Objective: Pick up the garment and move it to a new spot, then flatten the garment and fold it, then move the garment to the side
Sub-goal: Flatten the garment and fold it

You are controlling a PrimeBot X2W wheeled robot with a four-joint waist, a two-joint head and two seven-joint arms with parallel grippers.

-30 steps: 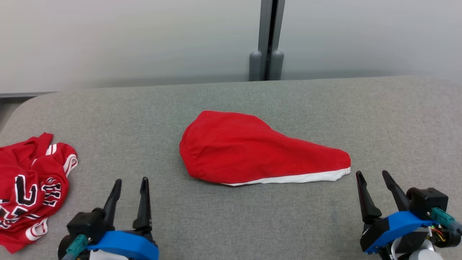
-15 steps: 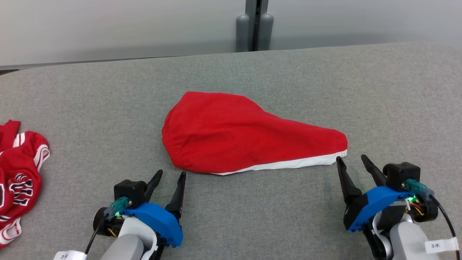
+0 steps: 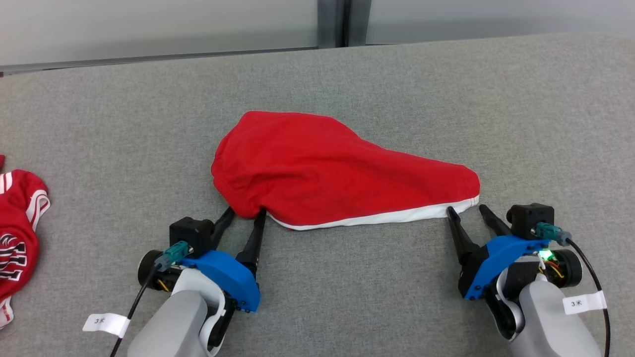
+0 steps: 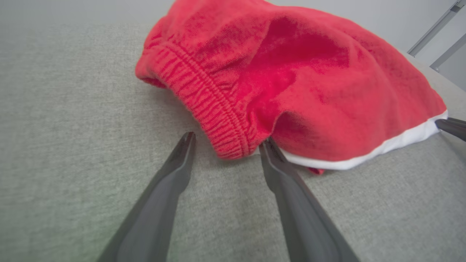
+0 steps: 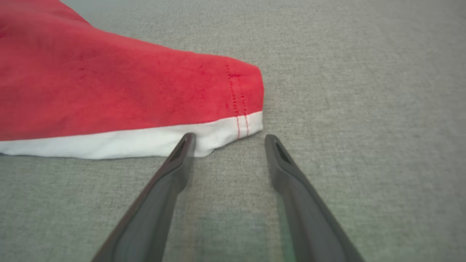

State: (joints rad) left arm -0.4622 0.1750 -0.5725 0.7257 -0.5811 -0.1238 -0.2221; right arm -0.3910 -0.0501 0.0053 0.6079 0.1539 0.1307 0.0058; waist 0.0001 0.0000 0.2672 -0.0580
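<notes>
Right gripper (image 5: pixel 229 136) (fingers spread) at garment (image 5: pixel 109 91).

— What's lying at your far left?
— A crumpled red jersey (image 3: pixel 17 233) with white trim and black-and-white lettering, on the grey fabric tabletop (image 3: pixel 347 297).
— And beyond your far edge?
— A pale wall (image 3: pixel 149 25), with a dark vertical post (image 3: pixel 342 22) set in it.

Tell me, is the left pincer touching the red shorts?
Touching. The left wrist view shows one fingertip of the left pincer against the red shorts; the other is clear.
</notes>
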